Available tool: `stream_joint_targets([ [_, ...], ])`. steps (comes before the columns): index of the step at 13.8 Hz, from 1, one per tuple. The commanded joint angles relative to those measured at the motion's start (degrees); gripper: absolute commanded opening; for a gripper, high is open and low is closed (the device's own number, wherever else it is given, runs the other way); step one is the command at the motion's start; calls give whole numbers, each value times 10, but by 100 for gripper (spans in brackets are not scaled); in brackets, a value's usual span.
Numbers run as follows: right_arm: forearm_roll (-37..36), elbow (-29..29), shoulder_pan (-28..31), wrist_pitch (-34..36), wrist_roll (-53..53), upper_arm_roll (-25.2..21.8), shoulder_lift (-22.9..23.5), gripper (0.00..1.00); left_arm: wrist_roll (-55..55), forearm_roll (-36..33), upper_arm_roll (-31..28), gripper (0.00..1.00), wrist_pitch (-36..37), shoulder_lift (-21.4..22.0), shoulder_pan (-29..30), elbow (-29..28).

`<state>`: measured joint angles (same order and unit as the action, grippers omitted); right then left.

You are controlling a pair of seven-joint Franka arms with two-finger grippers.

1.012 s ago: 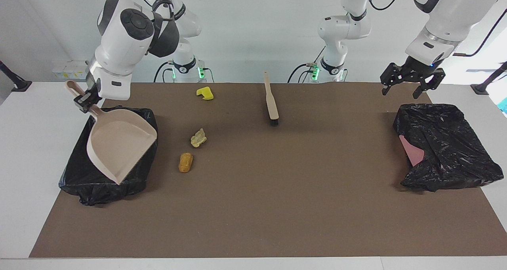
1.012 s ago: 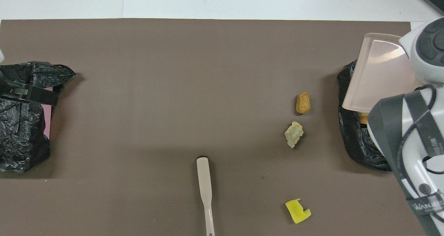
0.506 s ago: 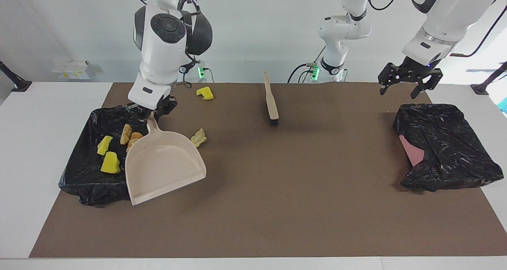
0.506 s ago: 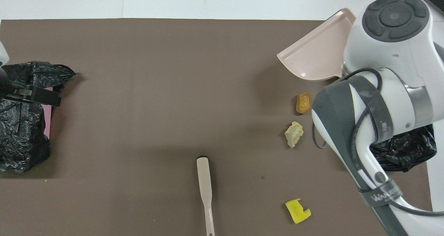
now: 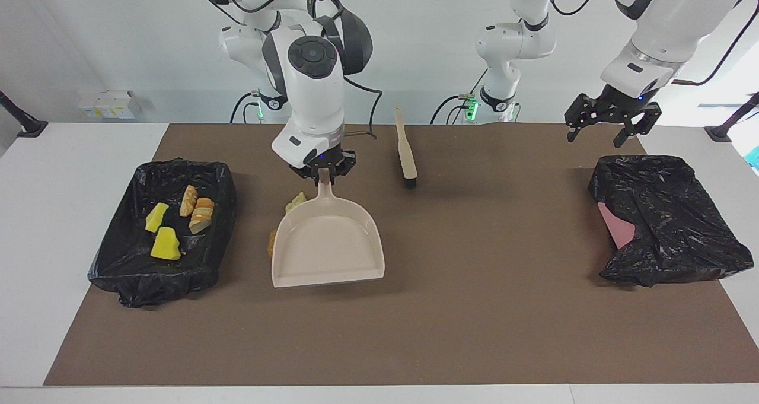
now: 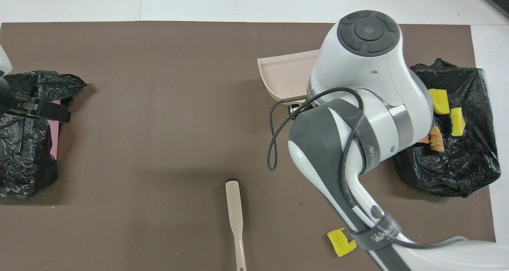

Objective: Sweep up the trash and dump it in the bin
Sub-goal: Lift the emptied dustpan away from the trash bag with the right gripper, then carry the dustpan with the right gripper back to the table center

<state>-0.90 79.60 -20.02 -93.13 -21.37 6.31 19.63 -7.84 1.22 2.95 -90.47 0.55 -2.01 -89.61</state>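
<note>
Brown mat [image 5: 474, 309] covers the white table. Going left to right in the facing view, landmark is the dustpan [image 5: 326, 244].

Lined bin [image 5: 118, 273] toward the right arm's end of the table holds 4 trash scraps [image 5: 165, 244].

Right gripper [image 5: 322, 170] is clamped on the dustpan handle, pan empty and raised over the mat, probably positioned for the next load.

2 scraps [image 5: 295, 202] peek out just beside the pan on its bin side; 1 yellow scrap [image 6: 341, 242] lies nearer the robots.

Brush [image 5: 406, 150] lies unheld, nearer the robots than the pan.

Left gripper [image 5: 605, 119] waits with fingers spread, empty, over the mat's edge by the second bag [image 5: 670, 220].
</note>
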Motion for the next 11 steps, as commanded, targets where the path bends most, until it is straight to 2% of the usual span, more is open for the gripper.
stream_joint_targets([
  [1, 27, -6, -57, -58, -86, -2, 27, 0, -1, -7, -8, 100, 6, 3, -8, -1],
  [3, 61, 64, -82, -134, -164, -2, 18, 0, -2, -7, -8, 100, 6, 3, -8, -1],
  [7, 59, 65, -121, -194, -163, -2, 61, 0, -1, -7, -8, 100, 6, 6, -12, -6],
  [9, 68, 66, -121, -193, -120, -1, 66, 0, -2, -7, -8, 100, 6, 12, -12, -15],
  [11, 68, 92, -121, -193, -84, -1, 65, 0, -2, -7, -8, 100, 5, 11, -12, -15],
])
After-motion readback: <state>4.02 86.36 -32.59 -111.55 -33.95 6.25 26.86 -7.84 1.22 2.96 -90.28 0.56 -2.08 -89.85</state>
